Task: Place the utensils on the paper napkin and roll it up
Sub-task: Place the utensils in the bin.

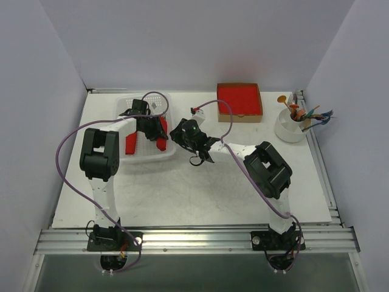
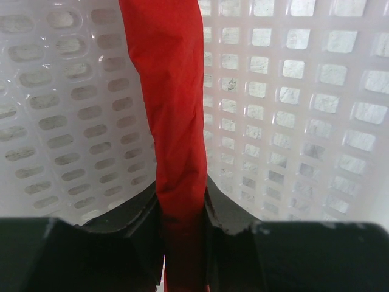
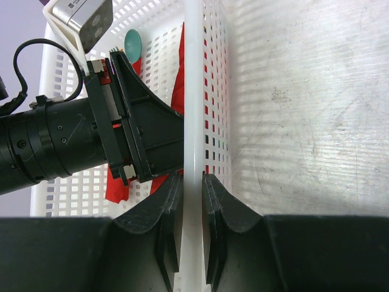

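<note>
1. Where its two black fingers (image 2: 146, 225) meet, the left gripper (image 2: 182, 191) is clenched on the paper napkin (image 2: 173, 109), which is rolled into a narrow bright red stick. The roll runs up from between the pads and away from the wrist camera.
2. The utensils are not visible in the left wrist view. If they are inside the roll, the red paper hides them.
3. The roll and the left gripper are inside a white perforated plastic basket (image 2: 292, 121). In the right wrist view the roll (image 3: 177, 91) lies just inside the basket's right wall.
4. The right gripper (image 3: 192, 179) is clamped on the basket's right rim (image 3: 192, 91), with one finger inside the wall and one outside.
5. A second red roll (image 1: 130, 143) lies deeper in the basket, on the far side of the left gripper (image 1: 155, 129). A teal spoon head (image 3: 132, 44) sticks out of its end.
6. From above, the basket (image 1: 146, 159) sits at the far left of the white table (image 1: 200, 188). The right gripper (image 1: 180, 132) is at its right side, and both arms reach in from the near edge.
7. Well apart to the right, a brown cardboard box (image 1: 240, 117) holds a red stack. Further right, a white cup (image 1: 290, 131) holds colourful cutlery (image 1: 304, 112).
</note>
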Motion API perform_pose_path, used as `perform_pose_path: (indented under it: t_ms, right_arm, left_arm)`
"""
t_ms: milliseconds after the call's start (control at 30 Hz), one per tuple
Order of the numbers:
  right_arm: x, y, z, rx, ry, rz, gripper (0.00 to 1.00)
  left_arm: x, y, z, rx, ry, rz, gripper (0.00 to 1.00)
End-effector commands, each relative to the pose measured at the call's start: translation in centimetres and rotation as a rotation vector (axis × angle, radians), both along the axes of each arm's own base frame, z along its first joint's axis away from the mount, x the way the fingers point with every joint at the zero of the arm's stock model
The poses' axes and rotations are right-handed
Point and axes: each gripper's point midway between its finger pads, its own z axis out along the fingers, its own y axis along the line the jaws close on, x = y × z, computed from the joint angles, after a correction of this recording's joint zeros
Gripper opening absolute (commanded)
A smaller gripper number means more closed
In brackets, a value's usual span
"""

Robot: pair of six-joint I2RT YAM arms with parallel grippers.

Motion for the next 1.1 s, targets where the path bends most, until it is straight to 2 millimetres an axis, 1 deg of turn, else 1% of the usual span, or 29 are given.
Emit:
perform_pose_path:
  t_ms: [0,167,200,233,300,333,367,400,533,633,700,967,1067]
  right_arm:
    - [0.3,-0.2,3.5,0.024,-0.064,-0.02,0.0]
    - [0.3,-0.3,3.3,0.021,-0.062,-0.02,0.0]
    - [0.3,-0.2,3.5,0.025,-0.065,-0.02,0.0]
    - [0.3,-0.3,3.4,0.023,-0.064,-0.021,0.0]
    - [0.3,-0.2,3.2,0.022,-0.06,-0.02,0.0]
    - [0.3,-0.2,3.3,0.024,-0.06,-0.021,0.0]
    - [0.3,-0.2,3.3,0.022,-0.061,-0.022,0.0]
    - [0.4,-0.3,3.2,0.022,-0.06,-0.025,0.0]
    - [0.3,-0.2,3.2,0.02,-0.059,-0.024,0.0]
    - [0.3,-0.2,3.2,0.02,-0.059,-0.024,0.0]
    - [0.3,-0.1,3.1,0.018,-0.057,-0.022,0.0]
    - [0.3,-0.1,2.9,0.015,-0.054,-0.021,0.0]
    - [0.3,0.0,2.9,0.016,-0.055,-0.021,0.0]
  left_arm:
    - [-0.1,0.2,-0.9,0.02,0.02,-0.019,0.35]
    - [-0.5,0.5,-1.5,0.024,0.031,-0.015,0.34]
    - [-0.3,0.5,-1.6,0.021,0.02,-0.011,0.33]
    - [-0.7,0.6,-1.9,0.021,0.029,-0.008,0.32]
    - [-0.6,0.5,-1.9,0.018,0.017,0.004,0.31]
    - [-0.9,0.6,-2.2,0.022,0.022,0.013,0.31]
    - [-0.9,0.6,-2.1,0.016,0.017,0.023,0.31]
    - [-0.6,0.4,-2.0,0.009,-0.004,0.025,0.32]
    - [-0.7,0.4,-2.1,0.003,-0.005,0.037,0.36]
    - [-0.8,0.3,-2.2,0.004,-0.008,0.04,0.41]
    - [-1.0,0.2,-2.2,0.004,-0.013,0.041,0.42]
    - [-1.5,1.1,-3.2,0.065,0.015,0.045,0.43]
    - [-1.9,1.7,-3.7,0.099,0.038,0.045,0.47]
